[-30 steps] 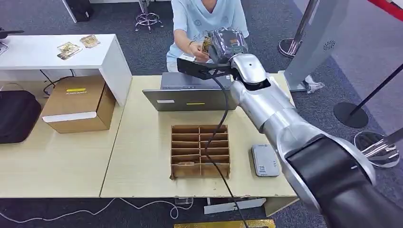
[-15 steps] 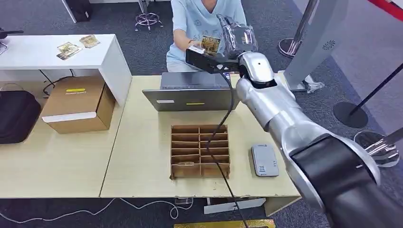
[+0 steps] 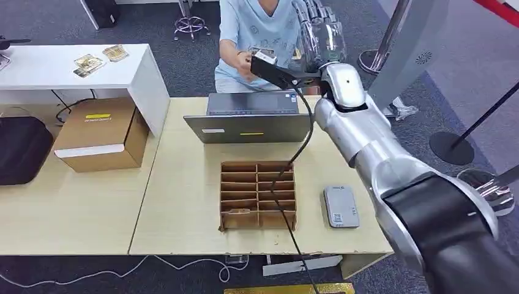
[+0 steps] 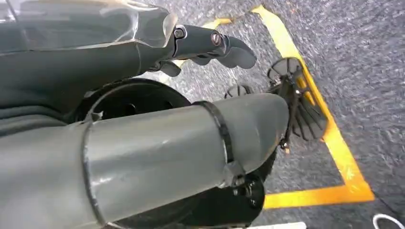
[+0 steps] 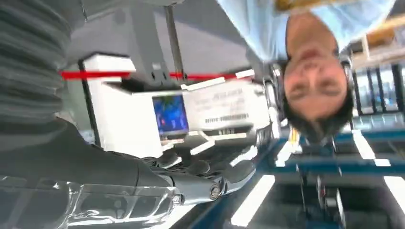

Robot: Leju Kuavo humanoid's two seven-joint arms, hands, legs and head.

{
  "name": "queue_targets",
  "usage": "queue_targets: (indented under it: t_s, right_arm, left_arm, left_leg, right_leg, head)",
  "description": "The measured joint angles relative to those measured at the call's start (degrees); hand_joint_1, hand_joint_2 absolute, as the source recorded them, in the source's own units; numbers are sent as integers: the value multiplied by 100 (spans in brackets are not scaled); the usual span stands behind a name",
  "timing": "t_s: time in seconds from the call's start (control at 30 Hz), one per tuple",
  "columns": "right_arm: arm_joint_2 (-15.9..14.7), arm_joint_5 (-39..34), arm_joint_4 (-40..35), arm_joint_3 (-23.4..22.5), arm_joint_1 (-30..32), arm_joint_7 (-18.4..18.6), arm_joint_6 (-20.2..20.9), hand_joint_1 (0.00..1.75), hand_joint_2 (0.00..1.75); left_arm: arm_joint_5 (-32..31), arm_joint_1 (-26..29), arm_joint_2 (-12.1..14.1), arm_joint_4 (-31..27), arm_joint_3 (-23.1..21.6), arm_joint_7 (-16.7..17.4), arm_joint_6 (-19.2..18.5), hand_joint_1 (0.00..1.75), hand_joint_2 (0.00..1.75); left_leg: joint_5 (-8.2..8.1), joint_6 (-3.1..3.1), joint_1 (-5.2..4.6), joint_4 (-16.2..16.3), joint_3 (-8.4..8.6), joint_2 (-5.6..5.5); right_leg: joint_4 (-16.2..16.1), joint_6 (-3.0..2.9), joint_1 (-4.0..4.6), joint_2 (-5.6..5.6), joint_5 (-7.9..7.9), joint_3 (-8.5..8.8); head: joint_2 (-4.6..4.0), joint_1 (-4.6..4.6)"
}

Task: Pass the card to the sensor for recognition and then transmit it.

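My right arm reaches over the laptop toward a seated person in a light blue shirt. My right hand is raised in front of that person with its fingers pointing up. In the right wrist view the fingers lie stretched out and hold nothing. The person's hand is beside my wrist and holds a small pale thing, probably the card, partly hidden by the black wrist camera. The grey card sensor lies on the table near its front right. My left hand hangs by my side above the floor and holds nothing.
An open grey laptop lies at the table's far edge. A cardboard divider box stands mid-table with a black cable across it. To the left are a cardboard carton, a black bag and a white desk with cards. Stanchion bases stand at right.
My right hand has risen and moved right, and its fingers have straightened. The golden card that was at my fingers is now at the person's hand.
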Motion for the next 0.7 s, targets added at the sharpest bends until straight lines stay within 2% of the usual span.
queue_targets:
  t_s: [0.13, 0.2, 0.3, 0.33, 0.4, 0.47, 0.6, 0.7]
  right_arm:
    - [-442, 94, -333, -197, 374, -19, -701, 0, 175]
    - [-766, 125, -668, -406, 707, 0, -1000, 0, 175]
    - [-1124, -171, -1229, -835, 1324, -302, -1070, 0, 175]
    - [-1234, -591, -1523, -1043, 1588, -631, -994, 0, 175]
    - [-1399, -1876, -2206, -1542, 2228, -1429, -573, 0, 175]
    - [-1552, -2990, -2825, -1994, 2903, -1960, 39, 0, 175]
    - [-1818, -5080, -4224, -2929, 4533, -2648, 1112, 0, 175]
    - [-1774, -6837, -5205, -3517, 5760, -2890, 1956, 0, 175]
  left_arm:
    - [103, 2, -22, 0, 2, -61, -125, 0, 0]
    - [175, 7, -35, 0, 13, -76, -201, 0, 0]
    - [262, 24, -46, 0, 50, -94, -304, 0, 0]
    - [295, 30, -46, 0, 59, -114, -338, 0, 0]
    - [352, 43, -52, 0, 72, -164, -382, 0, 0]
    - [391, 52, -52, 0, 101, -175, -431, 0, 0]
    - [485, 84, -55, 0, 194, -203, -574, 0, 0]
    - [496, 108, -52, 0, 227, -201, -667, 0, 0]
  left_leg:
    - [-1, 1, 0, 2, 1, -9]
    - [0, 2, 0, 3, 0, -31]
    - [-2, 8, -2, 3, -3, -34]
    - [-5, 11, -2, 3, -3, -34]
    - [-11, 19, -2, 3, -2, -32]
    - [-15, 21, -1, 3, -1, -43]
    - [-20, 28, 0, 2, -15, -101]
    - [-32, 27, 0, -1, -21, -103]
  right_leg:
    - [-9, 2, 1, -10, 1, 6]
    - [-13, 3, 1, -34, 0, 15]
    - [-17, 3, 0, -35, 1, 16]
    - [-19, 4, 0, -36, 1, 18]
    - [-22, 6, 1, -35, -1, 19]
    - [-24, 9, 1, -42, -5, 18]
    - [-25, 27, 2, -99, -28, 26]
    - [-24, 27, 2, -102, -44, 27]
  head:
    - [0, -2]
    - [0, 2]
    - [0, 0]
    - [0, 0]
    - [0, -2]
    - [0, -7]
    - [0, 4]
    - [0, -2]
